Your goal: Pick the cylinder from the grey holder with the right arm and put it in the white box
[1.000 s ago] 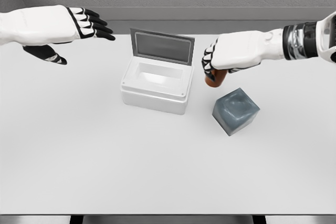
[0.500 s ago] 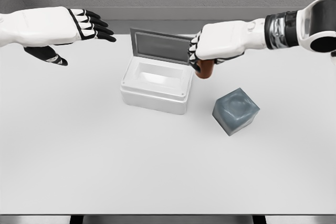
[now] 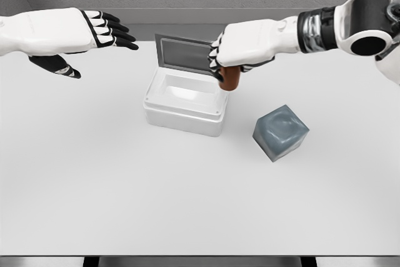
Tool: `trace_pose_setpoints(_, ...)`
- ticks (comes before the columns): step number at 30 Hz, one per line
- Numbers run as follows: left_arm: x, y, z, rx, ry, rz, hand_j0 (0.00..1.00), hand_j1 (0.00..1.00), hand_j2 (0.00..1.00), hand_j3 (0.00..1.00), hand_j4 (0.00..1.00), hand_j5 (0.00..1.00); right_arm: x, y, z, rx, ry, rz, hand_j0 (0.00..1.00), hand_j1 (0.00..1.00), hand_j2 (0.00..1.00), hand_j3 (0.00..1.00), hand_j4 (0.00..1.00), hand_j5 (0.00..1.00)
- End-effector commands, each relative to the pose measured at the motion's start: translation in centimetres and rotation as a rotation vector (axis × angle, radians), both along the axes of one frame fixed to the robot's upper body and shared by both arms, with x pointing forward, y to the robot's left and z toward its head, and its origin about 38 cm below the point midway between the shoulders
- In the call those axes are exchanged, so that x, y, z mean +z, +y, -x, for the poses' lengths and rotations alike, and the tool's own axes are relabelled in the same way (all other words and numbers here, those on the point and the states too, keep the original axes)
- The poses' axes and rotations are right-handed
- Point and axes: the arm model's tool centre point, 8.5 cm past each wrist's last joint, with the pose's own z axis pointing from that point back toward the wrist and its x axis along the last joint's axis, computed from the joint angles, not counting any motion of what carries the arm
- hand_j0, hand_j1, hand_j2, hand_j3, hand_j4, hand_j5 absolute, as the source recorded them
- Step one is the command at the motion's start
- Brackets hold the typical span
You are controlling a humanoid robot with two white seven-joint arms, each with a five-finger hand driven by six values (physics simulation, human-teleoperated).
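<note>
Cylinder transfer is underway: left hand (image 3: pixel 75 29) hovers spread and idle; the open white rectangular box (image 3: pixel 184 100) waits; the right hand (image 3: pixel 240 45) grips the small reddish-brown cylinder (image 3: pixel 230 78) over its right rim. Next, shift left, then release. Grey cube holder (image 3: pixel 280 132) sits vacated.

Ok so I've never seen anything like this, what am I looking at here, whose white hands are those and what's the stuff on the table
This is a computer simulation of a humanoid robot, seen from a camera on its head, looking down at a white table. The two white arms are its own, each ending in a five-finger hand. The left hand hangs open over the table's far left and holds nothing. The right hand grips a small brown cylinder and holds it in the air at the right rim of the white box, whose lid stands open. To the right sits a grey holder, the block the cylinder came from, now empty. The job is to put the cylinder into the box.
</note>
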Motion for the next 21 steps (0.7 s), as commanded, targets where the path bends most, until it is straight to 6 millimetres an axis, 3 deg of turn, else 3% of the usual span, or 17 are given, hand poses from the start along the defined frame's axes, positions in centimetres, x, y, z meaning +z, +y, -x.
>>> trace_pose_setpoints(1,0.0,0.0,0.0,0.0,0.002,0.005,1.0,1.0,1.0,1.0,1.0,1.0,-0.3,0.7,-0.5,-0.003,0.008,-0.007,0.43,0.43,0.43,0.43,0.43,0.43)
trace_pose_setpoints(21,-0.2,0.0,0.0,0.0,0.01,0.002,1.0,1.0,1.0,1.0,1.0,1.0,-0.6,3.5,-1.0,0.028,0.01,-0.007,0.45,0.45,0.45,0.45,0.45,0.45)
